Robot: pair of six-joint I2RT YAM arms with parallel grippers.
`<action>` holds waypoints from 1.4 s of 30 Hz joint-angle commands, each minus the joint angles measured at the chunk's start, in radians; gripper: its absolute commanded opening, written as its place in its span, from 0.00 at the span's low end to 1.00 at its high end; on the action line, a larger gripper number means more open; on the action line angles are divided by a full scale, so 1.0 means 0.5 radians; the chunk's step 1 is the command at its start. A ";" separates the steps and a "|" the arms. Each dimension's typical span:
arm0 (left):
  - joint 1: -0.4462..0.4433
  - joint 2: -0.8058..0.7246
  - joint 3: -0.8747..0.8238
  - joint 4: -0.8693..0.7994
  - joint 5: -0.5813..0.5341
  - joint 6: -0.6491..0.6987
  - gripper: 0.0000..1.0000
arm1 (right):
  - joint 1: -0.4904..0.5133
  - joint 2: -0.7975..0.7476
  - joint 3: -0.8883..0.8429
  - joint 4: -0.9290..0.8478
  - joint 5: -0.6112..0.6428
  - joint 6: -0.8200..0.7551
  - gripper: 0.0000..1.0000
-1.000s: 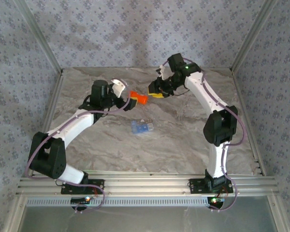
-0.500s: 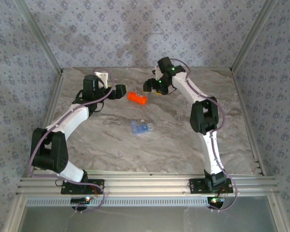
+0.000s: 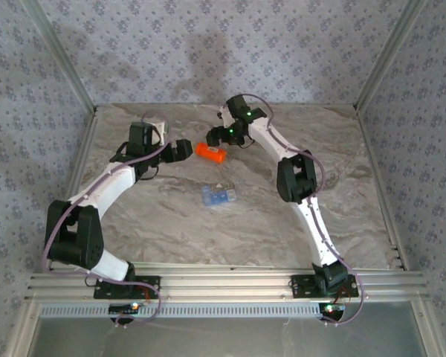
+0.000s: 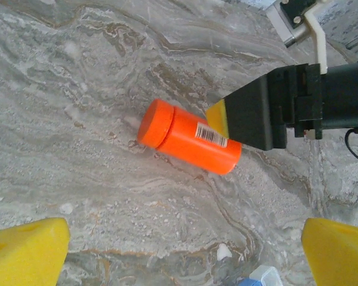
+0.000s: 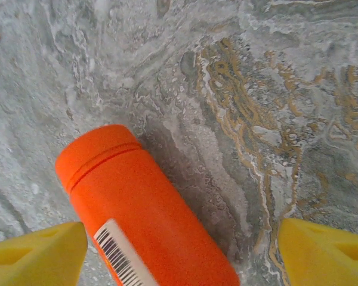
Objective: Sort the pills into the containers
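So, table edges: the marble-patterned tabletop [image 3: 171, 216] is boxed in by patterned walls at the back and on both sides. An aluminium rail [image 3: 223, 282] along the near edge carries the 2 arm bases.
Open room: the wide front half of the tabletop lies bare between the arms. Bare strips also run along the left and right walls.
Orange bottle [image 3: 209, 152]: it lies on its side in the back middle of the table, between the 2 grippers. Its capped end points away from the right gripper.
Pale blue container [image 3: 217, 195]: it sits nearer the table's middle, on the near side of the bottle and apart from it.
Writing: a white barcode sticker [image 4: 212, 135] runs along the bottle's body, and its print is too small to read.
Left gripper [image 3: 184, 149]: its jaws are wide apart and its yellow pads [image 4: 24, 250] hold nothing between them. It sits just beside the bottle.
Right gripper [image 3: 217, 136]: its jaws are apart and its yellow pads [image 5: 36, 253] flank the bottle's base end. One pad is just beside the barcode, and bare table shows between the bottle and the other pad.
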 commanded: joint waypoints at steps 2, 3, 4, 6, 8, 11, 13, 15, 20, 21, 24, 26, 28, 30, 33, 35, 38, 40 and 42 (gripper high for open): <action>0.030 -0.123 -0.057 -0.065 -0.015 -0.023 1.00 | 0.122 0.057 0.069 -0.085 0.184 -0.297 0.87; 0.035 -0.134 -0.069 -0.065 -0.015 -0.027 1.00 | 0.145 0.060 0.066 -0.106 0.223 -0.331 0.87; 0.038 -0.142 -0.081 -0.062 -0.016 -0.030 0.99 | 0.162 0.068 0.064 -0.125 0.255 -0.357 0.87; 0.044 -0.156 -0.103 -0.053 -0.013 -0.037 0.99 | 0.198 0.080 0.062 -0.166 0.325 -0.409 0.87; 0.048 -0.163 -0.116 -0.053 -0.008 -0.045 1.00 | 0.226 0.090 0.061 -0.184 0.400 -0.439 0.87; 0.057 -0.169 -0.130 -0.049 0.005 -0.055 1.00 | 0.267 0.109 0.071 -0.184 0.520 -0.476 0.86; 0.058 -0.173 -0.127 -0.055 0.015 -0.055 1.00 | 0.292 0.133 0.101 -0.190 0.613 -0.477 0.83; 0.063 -0.175 -0.121 -0.068 0.014 -0.055 1.00 | 0.307 0.168 0.152 -0.216 0.672 -0.461 0.79; 0.064 -0.179 -0.118 -0.059 0.018 -0.063 0.99 | 0.292 0.177 0.228 -0.334 0.748 -0.391 0.45; 0.064 -0.178 -0.119 -0.046 0.020 -0.069 0.99 | 0.275 0.155 0.224 -0.358 0.752 -0.357 0.40; 0.064 -0.165 -0.125 0.000 0.040 -0.097 0.99 | 0.185 0.019 0.086 -0.390 0.752 -0.200 0.34; 0.063 -0.157 -0.127 0.029 0.058 -0.110 0.99 | 0.113 -0.129 -0.118 -0.347 0.735 -0.088 0.32; 0.061 -0.143 -0.124 0.056 0.075 -0.116 0.99 | 0.030 -0.339 -0.419 -0.253 0.722 0.031 0.32; 0.061 -0.133 -0.118 0.080 0.085 -0.113 0.99 | -0.053 -0.544 -0.734 -0.151 0.699 0.157 0.32; 0.058 -0.104 -0.107 0.106 0.102 -0.116 0.99 | -0.162 -0.825 -1.178 -0.036 0.664 0.335 0.32; 0.055 -0.081 -0.094 0.118 0.118 -0.117 0.99 | -0.201 -0.984 -1.434 0.015 0.647 0.407 0.33; 0.045 -0.043 -0.064 0.136 0.150 -0.114 0.99 | -0.213 -1.175 -1.742 0.049 0.672 0.482 0.33; 0.036 -0.021 -0.048 0.149 0.162 -0.108 0.99 | -0.206 -1.269 -1.905 0.067 0.721 0.535 0.34; 0.030 -0.002 -0.033 0.164 0.171 -0.109 1.00 | -0.173 -1.333 -2.040 0.091 0.747 0.604 0.35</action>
